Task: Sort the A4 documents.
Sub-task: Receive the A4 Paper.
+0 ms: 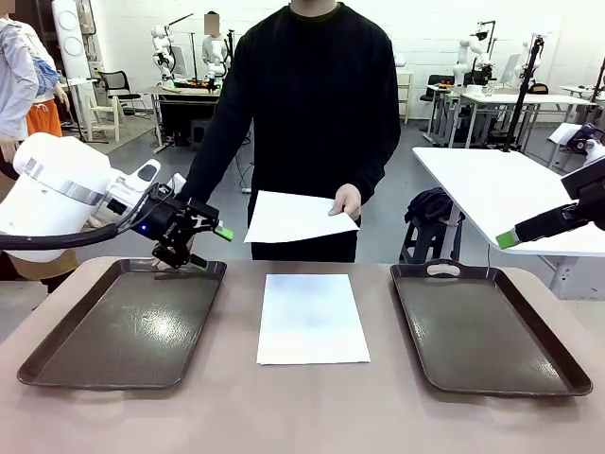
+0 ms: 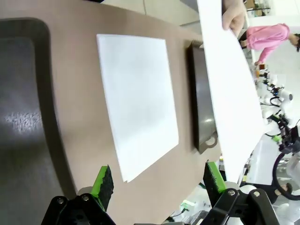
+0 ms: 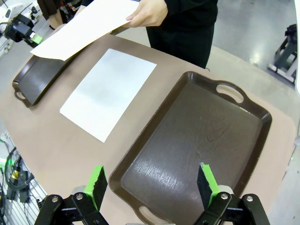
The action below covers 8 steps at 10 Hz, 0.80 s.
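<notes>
One blank white A4 document [image 1: 313,318] lies flat on the table between two dark brown trays. Above the table's far edge, the person's hand [image 1: 348,200] holds a second A4 document [image 1: 298,218]. My left gripper [image 1: 198,248] hovers open over the far end of the left tray [image 1: 123,326], holding nothing. My right gripper [image 1: 510,236] hangs off to the right, above the right tray [image 1: 482,331]. In the left wrist view the open gripper [image 2: 157,180] looks across the lying sheet [image 2: 138,98] towards the held sheet [image 2: 232,93]. In the right wrist view the open gripper [image 3: 152,183] looks down on the right tray [image 3: 201,140].
Both trays are bare inside. The person stands at the middle of the far side. A white table [image 1: 501,194] and a dark bag on a stool [image 1: 430,208] stand behind on the right. Bare tabletop [image 1: 302,407] runs along the near edge.
</notes>
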### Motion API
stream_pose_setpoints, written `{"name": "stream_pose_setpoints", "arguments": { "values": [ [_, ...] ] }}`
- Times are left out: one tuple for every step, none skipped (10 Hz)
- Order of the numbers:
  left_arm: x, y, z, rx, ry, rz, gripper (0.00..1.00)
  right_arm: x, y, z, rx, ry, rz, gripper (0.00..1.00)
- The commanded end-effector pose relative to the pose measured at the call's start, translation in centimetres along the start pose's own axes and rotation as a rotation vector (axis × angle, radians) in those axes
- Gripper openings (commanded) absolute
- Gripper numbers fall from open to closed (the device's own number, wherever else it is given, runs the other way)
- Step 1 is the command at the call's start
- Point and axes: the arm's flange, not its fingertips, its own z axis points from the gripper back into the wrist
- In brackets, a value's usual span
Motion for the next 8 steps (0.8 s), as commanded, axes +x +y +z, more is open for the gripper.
{"name": "stream_pose_setpoints", "arguments": {
  "values": [
    [1.3, -0.1, -0.7, -0.056, -0.041, 0.048, 1.00, 0.0, -0.1, -0.1, 0.016, -0.005, -0.003, 1.00],
    [1.8, -0.3, -0.9, -0.064, -0.062, 0.057, 1.00, 0.0, -0.1, -0.1, 0.016, -0.005, -0.003, 1.00],
    [2.6, -0.4, -1.2, -0.083, -0.081, 0.070, 1.00, 0.0, -0.1, -0.1, 0.016, -0.005, -0.003, 1.00],
    [3.3, -0.5, -1.4, -0.107, -0.103, 0.093, 1.00, 0.0, -0.1, -0.1, 0.016, -0.005, -0.003, 1.00],
    [4.3, -0.6, -1.9, -0.137, -0.113, 0.101, 1.00, 0.0, -0.1, -0.1, 0.016, -0.005, -0.003, 1.00],
    [5.0, -0.9, -2.4, -0.175, -0.111, 0.091, 1.00, 0.0, -0.1, -0.1, 0.016, -0.005, -0.003, 1.00],
    [5.8, -1.3, -3.2, -0.202, -0.104, 0.074, 1.00, 0.0, -0.1, -0.1, 0.016, -0.005, -0.003, 1.00],
    [6.3, -1.6, -4.0, -0.243, -0.089, 0.069, 1.00, 0.0, -0.1, -0.1, 0.016, -0.005, -0.003, 1.00]
  ]
}}
